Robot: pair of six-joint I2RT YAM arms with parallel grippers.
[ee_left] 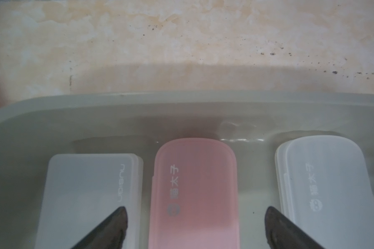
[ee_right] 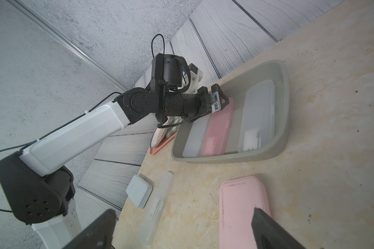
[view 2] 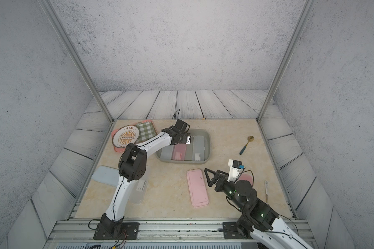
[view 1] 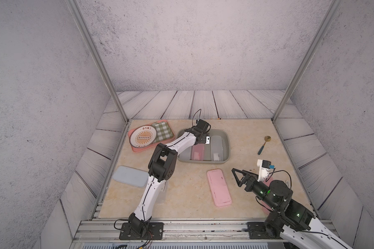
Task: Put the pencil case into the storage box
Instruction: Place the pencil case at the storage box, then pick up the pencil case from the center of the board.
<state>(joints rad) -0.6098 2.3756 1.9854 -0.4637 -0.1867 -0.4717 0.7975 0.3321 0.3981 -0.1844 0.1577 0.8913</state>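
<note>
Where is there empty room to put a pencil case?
In the storage box, a bare strip separates its pink case from the clear case nearer the spoon. Table between box and spoon is bare. Crowded around the blue-grey case.

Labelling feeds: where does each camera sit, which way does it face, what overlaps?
Top views: high behind the bases, looking down on the table; left arm and right arm show.
Left wrist: above the storage box, looking in; left gripper tips show.
Right wrist: low, facing the storage box and left arm; right gripper tips show.
Shared: storage box.
</note>
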